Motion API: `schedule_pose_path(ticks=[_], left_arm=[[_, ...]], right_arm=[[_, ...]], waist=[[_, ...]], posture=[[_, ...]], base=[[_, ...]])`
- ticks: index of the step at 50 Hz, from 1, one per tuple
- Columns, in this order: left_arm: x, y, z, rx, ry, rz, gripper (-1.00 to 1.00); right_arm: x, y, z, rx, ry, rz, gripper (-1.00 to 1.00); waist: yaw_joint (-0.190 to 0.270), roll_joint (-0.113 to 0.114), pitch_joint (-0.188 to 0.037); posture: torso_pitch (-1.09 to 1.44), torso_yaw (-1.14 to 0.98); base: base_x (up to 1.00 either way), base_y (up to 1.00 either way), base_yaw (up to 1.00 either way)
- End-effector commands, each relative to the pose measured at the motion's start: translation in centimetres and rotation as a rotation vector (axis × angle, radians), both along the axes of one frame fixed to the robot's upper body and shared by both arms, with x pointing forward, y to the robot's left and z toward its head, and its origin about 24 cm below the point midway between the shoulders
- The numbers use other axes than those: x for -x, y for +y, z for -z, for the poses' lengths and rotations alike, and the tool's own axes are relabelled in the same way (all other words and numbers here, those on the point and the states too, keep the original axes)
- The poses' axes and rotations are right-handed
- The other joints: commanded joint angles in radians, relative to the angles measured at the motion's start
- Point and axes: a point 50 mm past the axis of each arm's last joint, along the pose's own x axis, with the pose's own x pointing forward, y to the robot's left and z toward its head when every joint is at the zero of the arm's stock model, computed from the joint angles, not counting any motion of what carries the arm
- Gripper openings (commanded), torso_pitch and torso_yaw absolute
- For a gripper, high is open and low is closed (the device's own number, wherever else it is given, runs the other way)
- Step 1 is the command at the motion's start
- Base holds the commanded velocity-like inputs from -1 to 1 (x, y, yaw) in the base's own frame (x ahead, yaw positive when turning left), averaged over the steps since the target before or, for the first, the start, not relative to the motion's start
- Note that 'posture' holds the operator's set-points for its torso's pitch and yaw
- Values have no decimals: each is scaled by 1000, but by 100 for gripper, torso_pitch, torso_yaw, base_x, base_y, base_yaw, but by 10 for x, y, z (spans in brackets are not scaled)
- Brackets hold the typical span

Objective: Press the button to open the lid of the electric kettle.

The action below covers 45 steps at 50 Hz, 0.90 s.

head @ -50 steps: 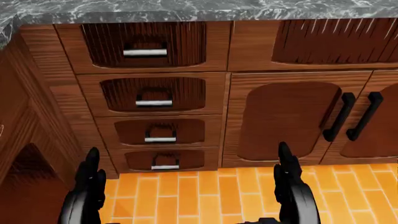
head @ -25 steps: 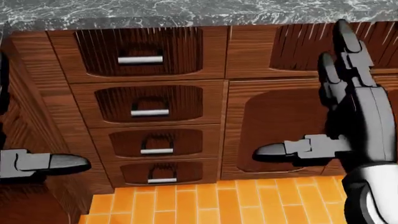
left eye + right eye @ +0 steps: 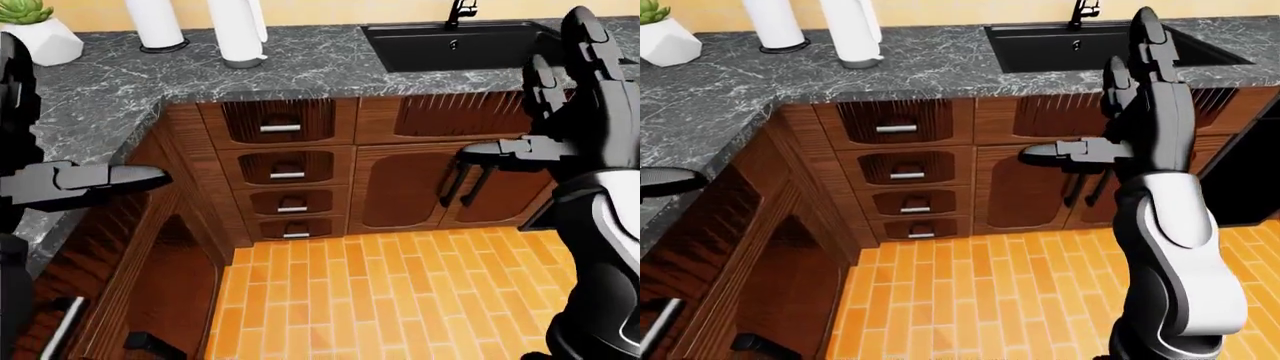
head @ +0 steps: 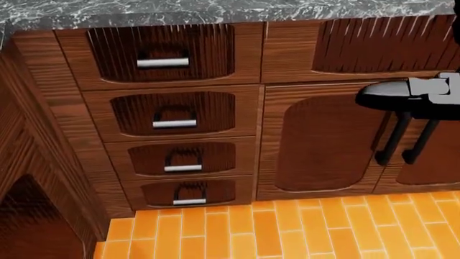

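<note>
Dark wood fills the head view: a stack of four drawers [image 4: 176, 127] and a cabinet door [image 4: 327, 143], with only one black finger of the right hand [image 3: 1145, 112] entering from the right edge. The eye views show more: the grey marble counter [image 3: 730, 82], a black sink [image 3: 1090, 45], a white cylinder [image 3: 240, 30] that may be a paper roll, the white electric kettle, and a potted plant [image 3: 30, 30] cut by the top left corner. The right hand is raised upright, fingers spread apart, thumb pointing to the view's left, holding nothing. The left hand [image 3: 60, 184] is mostly cut off at the left edge; its thumb points right, and it seems open too. The electric kettle appears in both eye views.
</note>
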Motion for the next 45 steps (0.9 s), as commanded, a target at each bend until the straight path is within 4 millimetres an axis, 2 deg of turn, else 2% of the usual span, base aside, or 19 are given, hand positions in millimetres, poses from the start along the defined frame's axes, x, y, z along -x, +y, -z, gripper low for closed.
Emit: schedule_pose_path(ticks=[1,2,12,15,17,19,21,23,26,28,29,31,35,38,40,41,42,43,45], left_arm=[[4,-2,-8,-11,-49,3,100],[4,-2,-9,-11,-51,2,100],[6,-5,-14,-20,-56,11,100],[7,-4,-13,-20,-52,10,100],[8,-4,-13,-20,-54,8,100],[8,-3,-14,-21,-56,6,100],[9,-4,-16,-24,-58,5,100],[10,-3,-17,-27,-59,4,100],[11,-3,-17,-27,-61,2,100],[11,-2,-17,-26,-61,1,100],[11,-2,-17,-27,-60,1,100],[11,-2,-17,-27,-60,1,100],[10,-2,-17,-27,-59,0,100],[11,-2,-17,-27,-60,0,100],[11,-2,-17,-30,-60,1,100],[11,-2,-17,-30,-61,-1,100],[11,-2,-18,-29,-61,-1,100],[11,-2,-18,-29,-61,-1,100],[11,-2,-18,-29,-62,-3,100]], right_arm=[[5,2,-12,15,-68,-7,100],[5,3,-12,14,-68,-8,100],[8,4,-17,19,-78,-17,100],[9,4,-18,20,-79,-20,100],[9,5,-19,23,-81,-22,100],[10,5,-20,21,-82,-24,100],[11,5,-20,21,-83,-26,100],[11,5,-21,21,-84,-27,100],[12,6,-22,24,-87,-31,100],[13,6,-23,26,-88,-34,100],[13,7,-23,25,-87,-35,100],[13,7,-22,25,-87,-37,100],[13,7,-21,25,-84,-39,100],[13,7,-22,26,-86,-38,100],[13,7,-22,26,-85,-38,100],[13,7,-22,26,-85,-39,100],[13,7,-22,25,-85,-39,100],[13,7,-22,25,-86,-38,100],[13,7,-23,27,-86,-35,100]], waist=[[0,2,-14],[-1,6,-33],[-4,8,-11],[-5,30,-10],[-1,59,-4],[0,39,-14],[0,44,-14],[2,30,-21],[7,-8,-14],[14,-38,-23],[2,-20,-15],[2,-38,-16],[-2,-13,-6],[-7,19,3],[-13,62,-10],[-13,100,-24],[-2,62,-14],[-7,78,-8],[0,72,-12]], posture=[[0,0],[0,0],[0,0],[0,0],[0,0],[0,0],[0,0],[0,0],[0,0],[0,0],[0,0],[0,0],[0,0],[0,0],[0,0],[0,0],[0,0],[0,0],[0,0]], base=[[4,0,0],[5,0,0],[10,0,0],[14,0,0],[14,0,0],[14,0,0],[14,0,0],[13,0,0],[15,0,0],[15,0,0],[14,1,0],[16,1,0],[18,0,0],[21,0,0],[20,1,0],[21,2,0],[21,1,0],[20,1,0],[21,9,0]])
